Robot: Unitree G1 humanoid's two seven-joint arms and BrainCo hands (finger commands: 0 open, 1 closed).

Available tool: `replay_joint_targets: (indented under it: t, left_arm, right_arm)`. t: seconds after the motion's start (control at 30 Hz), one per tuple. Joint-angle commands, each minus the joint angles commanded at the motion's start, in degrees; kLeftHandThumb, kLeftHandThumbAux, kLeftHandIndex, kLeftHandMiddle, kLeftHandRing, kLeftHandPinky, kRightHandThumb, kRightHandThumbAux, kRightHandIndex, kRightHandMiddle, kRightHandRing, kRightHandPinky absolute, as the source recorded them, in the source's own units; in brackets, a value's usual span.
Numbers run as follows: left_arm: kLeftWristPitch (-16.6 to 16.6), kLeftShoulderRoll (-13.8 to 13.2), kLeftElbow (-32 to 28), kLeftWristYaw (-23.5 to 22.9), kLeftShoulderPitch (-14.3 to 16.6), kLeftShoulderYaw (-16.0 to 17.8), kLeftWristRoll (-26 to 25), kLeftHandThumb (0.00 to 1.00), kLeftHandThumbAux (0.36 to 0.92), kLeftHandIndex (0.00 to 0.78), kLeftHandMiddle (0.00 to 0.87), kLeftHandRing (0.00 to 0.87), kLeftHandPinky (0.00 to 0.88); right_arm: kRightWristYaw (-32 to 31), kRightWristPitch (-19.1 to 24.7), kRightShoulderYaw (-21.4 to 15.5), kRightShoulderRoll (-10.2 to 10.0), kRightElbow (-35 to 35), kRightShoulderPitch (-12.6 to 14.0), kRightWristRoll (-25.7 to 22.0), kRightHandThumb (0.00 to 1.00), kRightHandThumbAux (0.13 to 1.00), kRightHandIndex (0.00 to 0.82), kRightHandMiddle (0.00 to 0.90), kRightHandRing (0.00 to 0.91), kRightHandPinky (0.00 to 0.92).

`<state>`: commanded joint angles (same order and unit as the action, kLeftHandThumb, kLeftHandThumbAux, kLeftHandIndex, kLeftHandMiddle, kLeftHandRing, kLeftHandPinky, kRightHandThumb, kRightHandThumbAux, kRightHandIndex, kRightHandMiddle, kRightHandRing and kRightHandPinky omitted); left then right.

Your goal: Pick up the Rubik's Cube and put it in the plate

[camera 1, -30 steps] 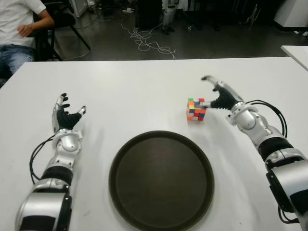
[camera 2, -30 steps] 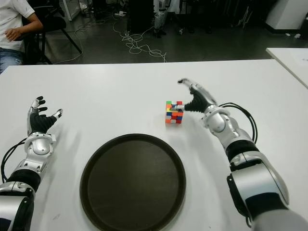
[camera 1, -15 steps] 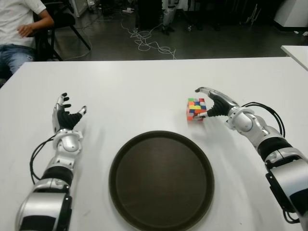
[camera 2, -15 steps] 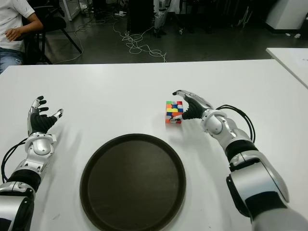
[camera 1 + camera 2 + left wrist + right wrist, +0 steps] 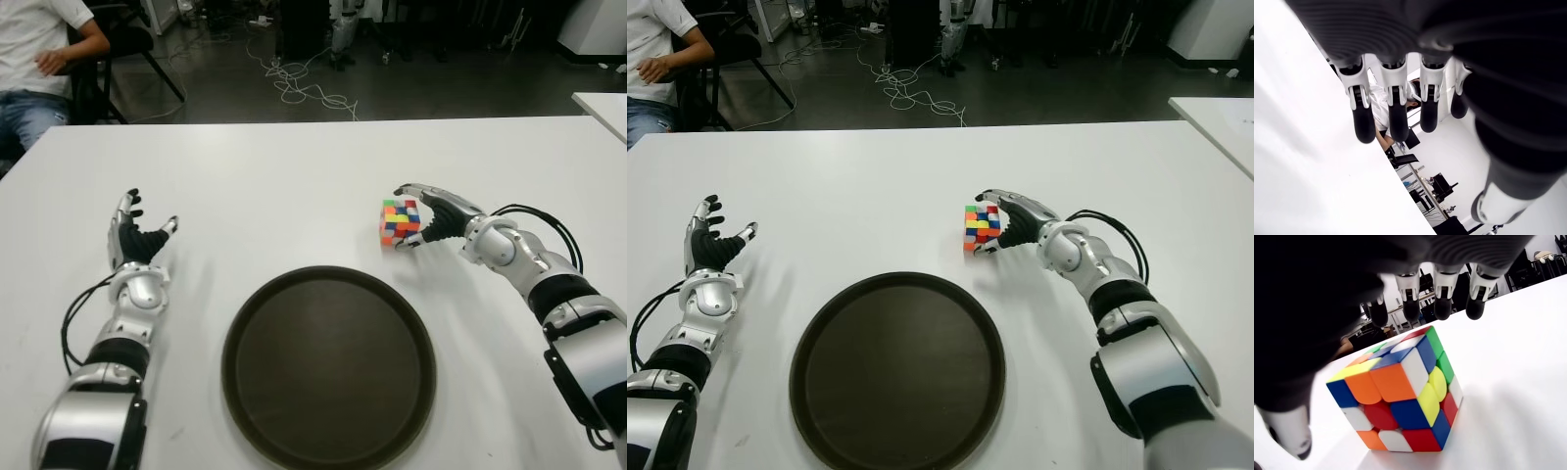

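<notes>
The Rubik's Cube (image 5: 399, 221) sits on the white table (image 5: 294, 186), just beyond the right part of the round dark plate (image 5: 328, 367). My right hand (image 5: 421, 217) is right beside the cube on its right side. Its fingers (image 5: 1442, 298) arch over the cube's top and far side, and the thumb (image 5: 1288, 431) reaches round the near side. In the right wrist view the cube (image 5: 1400, 391) stands on the table with gaps to the fingertips, so the hand is open. My left hand (image 5: 137, 235) shows at the table's left, fingers (image 5: 1393, 112) spread, holding nothing.
A person (image 5: 39, 59) sits on a chair past the table's far left corner. Cables (image 5: 304, 93) lie on the dark floor beyond the far edge. The corner of another white table (image 5: 602, 103) shows at the right.
My right hand has come down and moved left until its fingers and thumb bracket the cube. The cube, plate and left hand stayed put.
</notes>
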<state>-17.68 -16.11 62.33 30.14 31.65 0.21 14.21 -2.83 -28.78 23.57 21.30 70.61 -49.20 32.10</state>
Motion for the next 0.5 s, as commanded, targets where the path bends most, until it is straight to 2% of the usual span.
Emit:
replay_joint_targets:
  t: [0.13,0.5]
  left_arm:
    - [0.2,-0.1,0.0,0.1,0.0,-0.2,0.4,0.208,0.767,0.106,0.171,0.176,0.19]
    - [0.6,0.1,0.0,0.2,0.1,-0.4,0.4,0.206,0.764,0.104,0.177,0.184,0.209]
  right_arm:
    - [-0.4,0.2,0.0,0.1,0.0,-0.3,-0.1,0.0,0.69,0.0,0.007,0.006,0.013]
    - [-1.6,3.2,1.4,0.3,0.7,-1.9,1.3,0.0,0.608,0.0,0.0,0.0,0.0]
